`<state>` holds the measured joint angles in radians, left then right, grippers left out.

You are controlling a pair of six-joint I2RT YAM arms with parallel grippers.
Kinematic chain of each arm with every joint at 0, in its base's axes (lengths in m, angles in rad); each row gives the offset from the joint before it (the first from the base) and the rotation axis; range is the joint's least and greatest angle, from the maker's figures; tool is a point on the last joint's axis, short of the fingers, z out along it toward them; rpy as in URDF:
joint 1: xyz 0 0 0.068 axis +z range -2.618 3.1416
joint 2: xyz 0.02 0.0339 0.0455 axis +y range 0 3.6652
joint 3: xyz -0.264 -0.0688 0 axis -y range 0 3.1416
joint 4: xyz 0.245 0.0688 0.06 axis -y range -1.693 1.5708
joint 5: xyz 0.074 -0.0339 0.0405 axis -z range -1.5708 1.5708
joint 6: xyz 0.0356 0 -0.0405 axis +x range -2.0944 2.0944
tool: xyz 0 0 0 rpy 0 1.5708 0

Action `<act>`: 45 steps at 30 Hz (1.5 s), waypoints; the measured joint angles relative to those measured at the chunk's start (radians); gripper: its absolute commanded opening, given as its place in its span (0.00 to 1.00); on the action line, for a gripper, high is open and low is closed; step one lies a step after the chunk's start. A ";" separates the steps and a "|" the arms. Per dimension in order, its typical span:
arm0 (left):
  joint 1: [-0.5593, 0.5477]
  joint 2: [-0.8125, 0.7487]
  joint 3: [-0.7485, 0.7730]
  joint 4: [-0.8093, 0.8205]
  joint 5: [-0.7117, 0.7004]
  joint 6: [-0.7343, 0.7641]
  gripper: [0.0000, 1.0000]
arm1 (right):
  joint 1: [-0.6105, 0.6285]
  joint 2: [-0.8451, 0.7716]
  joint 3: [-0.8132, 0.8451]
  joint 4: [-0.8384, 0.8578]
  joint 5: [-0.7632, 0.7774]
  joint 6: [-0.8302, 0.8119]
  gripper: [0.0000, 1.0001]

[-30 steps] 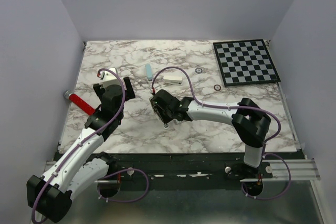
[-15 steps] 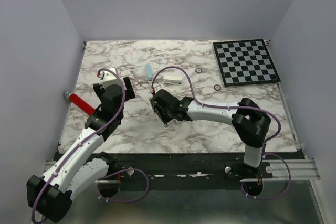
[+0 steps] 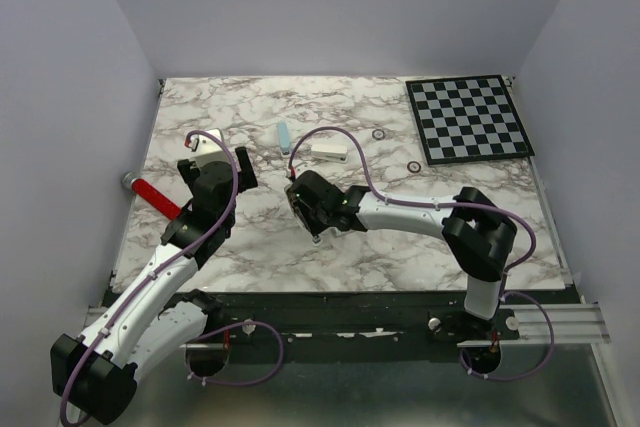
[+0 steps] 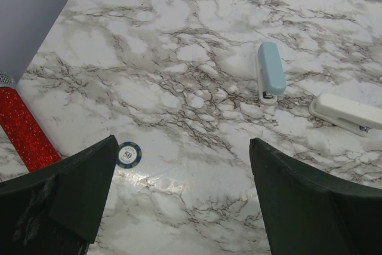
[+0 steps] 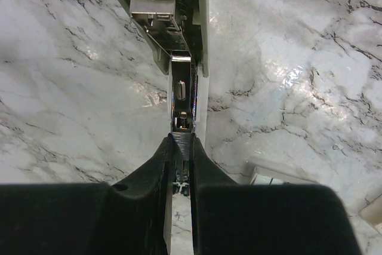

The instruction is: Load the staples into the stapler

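In the right wrist view a grey-green stapler (image 5: 170,4) lies opened out, its shiny metal magazine rail (image 5: 181,97) running toward me. My right gripper (image 5: 182,143) is shut on the staples (image 5: 182,147), a thin dark grey strip held right over the near end of that rail. From above, the right gripper (image 3: 303,197) covers this stapler and the staples. My left gripper (image 4: 183,147) hangs open over bare marble, its fingers (image 4: 77,189) wide apart, nothing between them; it sits left of the right gripper (image 3: 218,172).
A light blue stapler (image 3: 283,137) and a closed white stapler (image 3: 329,150) lie behind the grippers. A red glitter tube (image 3: 150,194) lies at the left edge with a poker chip (image 4: 128,154) nearby. A small white box (image 5: 268,177), two rings (image 3: 379,134) and a chessboard (image 3: 468,117) lie rightward.
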<state>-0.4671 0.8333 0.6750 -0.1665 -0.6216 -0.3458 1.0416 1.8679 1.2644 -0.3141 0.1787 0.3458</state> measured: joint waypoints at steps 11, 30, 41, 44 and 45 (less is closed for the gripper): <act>0.000 -0.001 0.000 0.000 0.000 0.000 0.99 | 0.000 -0.017 -0.002 0.007 -0.001 0.000 0.17; 0.000 -0.002 0.000 0.000 0.000 0.000 0.99 | 0.000 -0.017 -0.016 0.007 -0.018 0.000 0.17; 0.000 -0.002 0.000 0.000 0.000 0.000 0.99 | 0.000 -0.017 -0.019 0.007 -0.019 0.000 0.17; 0.000 -0.002 0.000 0.000 0.000 0.000 0.99 | 0.000 -0.017 -0.024 0.006 -0.019 0.000 0.17; 0.000 -0.002 0.000 0.000 0.000 0.000 0.99 | 0.000 -0.017 -0.024 0.006 -0.019 0.000 0.17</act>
<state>-0.4671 0.8310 0.6750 -0.1665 -0.6212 -0.3458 1.0416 1.8511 1.2400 -0.3077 0.1600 0.3458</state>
